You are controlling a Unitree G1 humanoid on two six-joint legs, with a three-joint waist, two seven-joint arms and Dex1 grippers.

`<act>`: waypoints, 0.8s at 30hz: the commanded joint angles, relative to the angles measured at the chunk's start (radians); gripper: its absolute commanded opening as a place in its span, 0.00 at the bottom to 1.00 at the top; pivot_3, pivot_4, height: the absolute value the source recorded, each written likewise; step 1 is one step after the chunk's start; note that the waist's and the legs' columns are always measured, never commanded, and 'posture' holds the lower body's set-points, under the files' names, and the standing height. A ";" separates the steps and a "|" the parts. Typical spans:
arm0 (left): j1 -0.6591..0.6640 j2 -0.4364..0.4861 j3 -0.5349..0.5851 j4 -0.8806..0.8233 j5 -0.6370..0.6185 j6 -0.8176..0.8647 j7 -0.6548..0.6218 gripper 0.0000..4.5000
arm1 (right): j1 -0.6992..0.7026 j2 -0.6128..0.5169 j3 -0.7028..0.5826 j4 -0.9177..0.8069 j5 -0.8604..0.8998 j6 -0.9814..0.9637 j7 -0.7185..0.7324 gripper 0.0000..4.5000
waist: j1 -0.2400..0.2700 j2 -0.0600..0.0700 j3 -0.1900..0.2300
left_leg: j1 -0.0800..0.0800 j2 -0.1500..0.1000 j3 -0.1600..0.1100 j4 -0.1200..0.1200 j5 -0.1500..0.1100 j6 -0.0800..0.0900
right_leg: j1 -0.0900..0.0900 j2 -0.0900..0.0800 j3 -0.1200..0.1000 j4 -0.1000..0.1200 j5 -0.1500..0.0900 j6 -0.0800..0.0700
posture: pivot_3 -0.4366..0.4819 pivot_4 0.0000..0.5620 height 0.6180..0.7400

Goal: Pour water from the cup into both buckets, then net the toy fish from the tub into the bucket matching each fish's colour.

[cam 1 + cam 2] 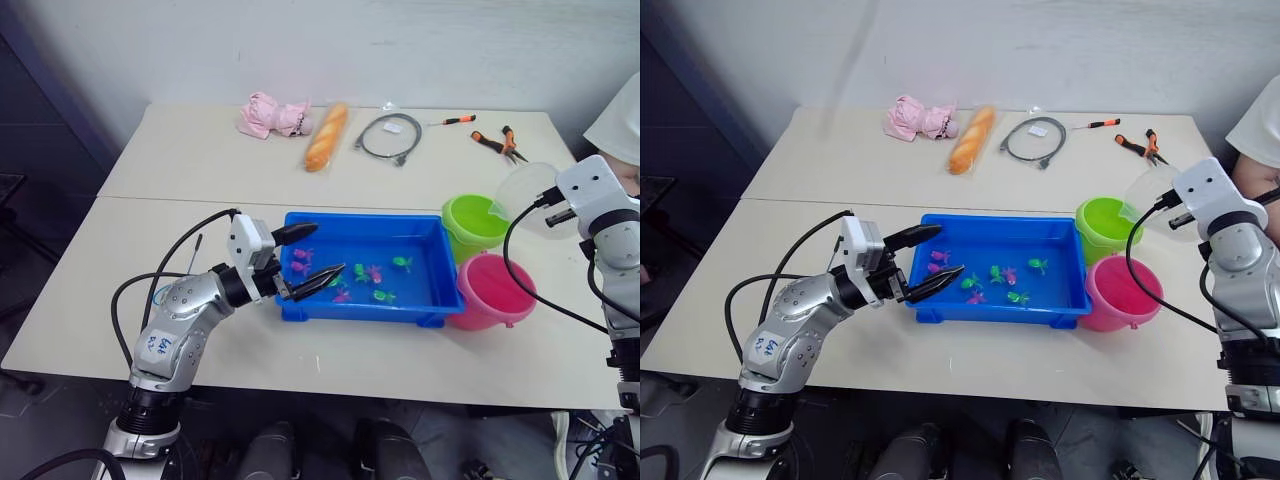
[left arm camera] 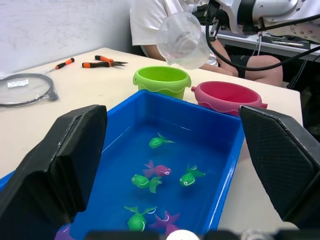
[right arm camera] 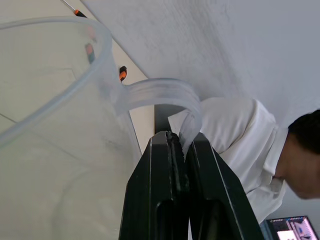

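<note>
The blue tub (image 1: 360, 218) sits mid-table with several pink and green toy fish (image 1: 372, 272) inside. My left gripper (image 1: 328, 248) hangs open over the tub's left end, with one finger above the rim and one over the fish. The lime green bucket (image 1: 475, 222) and the pink bucket (image 1: 492, 290) stand against the tub's right end. My right gripper (image 3: 175, 137) is shut on the handle of the clear cup (image 1: 525, 195), which is tilted above the green bucket. A thin dark handle (image 1: 196, 252), probably the net's, pokes out behind my left arm.
At the table's far side lie a pink cloth toy (image 1: 272, 115), a bread loaf (image 1: 326, 137), a grey coiled cable (image 1: 390, 137), a screwdriver (image 1: 452, 120) and orange-handled pliers (image 1: 497, 143). A person in a white shirt (image 1: 1262, 120) sits at the right edge.
</note>
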 commanded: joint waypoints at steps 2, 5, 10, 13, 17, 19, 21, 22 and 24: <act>0.000 -0.002 -0.003 -0.038 0.006 -0.010 0.012 1.00 | -0.049 -0.046 0.033 0.023 -0.102 -0.104 -0.059 0.02 | 0.000 0.000 0.000 | 0.000 0.000 0.000 0.000 0.000 0.000 | 0.000 0.000 0.000 0.000 0.000 0.000 | 0.48 0.27 1.00; 0.004 -0.003 -0.008 -0.029 0.010 -0.021 0.008 1.00 | -0.078 -0.053 0.069 0.050 -0.161 -0.147 -0.085 0.02 | -0.001 0.000 0.000 | 0.000 0.000 0.000 0.000 0.000 -0.001 | 0.000 0.000 0.000 0.000 0.000 0.000 | 0.48 0.27 1.00; -0.005 -0.016 -0.009 -0.016 0.016 -0.038 0.010 1.00 | -0.105 -0.072 0.115 0.074 -0.250 -0.210 -0.121 0.02 | -0.002 0.000 0.000 | 0.000 0.000 0.000 0.000 0.001 -0.001 | 0.000 0.000 0.000 0.000 0.000 0.000 | 0.48 0.27 1.00; -0.008 -0.032 -0.003 -0.013 0.004 -0.051 0.006 1.00 | -0.123 -0.074 0.124 0.094 -0.274 -0.233 -0.134 0.02 | -0.002 0.000 0.000 | 0.000 0.000 0.000 0.000 0.001 -0.001 | 0.000 0.000 0.000 0.000 0.000 0.000 | 0.48 0.27 1.00; -0.004 -0.040 0.000 -0.002 0.013 -0.062 0.005 1.00 | -0.142 -0.083 0.132 0.108 -0.311 -0.275 -0.160 0.02 | -0.002 0.000 0.000 | 0.000 0.000 0.000 0.000 0.001 -0.001 | 0.000 0.001 0.000 0.000 0.000 0.000 | 0.48 0.27 1.00; -0.006 -0.043 -0.003 0.007 0.017 -0.070 0.006 1.00 | -0.150 -0.088 0.138 0.107 -0.327 -0.298 -0.164 0.02 | -0.002 0.000 0.000 | 0.000 0.000 0.000 0.000 0.001 -0.001 | 0.000 0.001 0.000 0.000 0.000 0.000 | 0.48 0.27 1.00; -0.010 -0.047 -0.005 0.013 0.019 -0.078 0.008 1.00 | -0.153 -0.088 0.139 0.112 -0.335 -0.306 -0.160 0.02 | -0.003 0.000 0.000 | 0.000 0.000 0.000 0.000 0.001 -0.001 | 0.000 0.001 0.000 0.000 0.000 0.000 | 0.48 0.27 1.00; -0.012 -0.049 -0.006 0.017 0.021 -0.082 0.009 1.00 | -0.153 -0.089 0.139 0.114 -0.342 -0.308 -0.163 0.02 | -0.003 0.000 0.000 | 0.000 0.000 0.000 0.000 0.001 -0.001 | 0.000 0.001 0.000 0.000 0.000 0.000 | 0.48 0.27 1.00; -0.014 -0.054 -0.006 0.021 0.022 -0.090 0.010 1.00 | -0.152 -0.092 0.134 0.113 -0.354 -0.318 -0.178 0.02 | -0.003 0.000 0.000 | 0.000 0.000 0.000 0.000 0.001 -0.001 | 0.000 0.001 0.000 0.000 0.000 0.000 | 0.48 0.27 1.00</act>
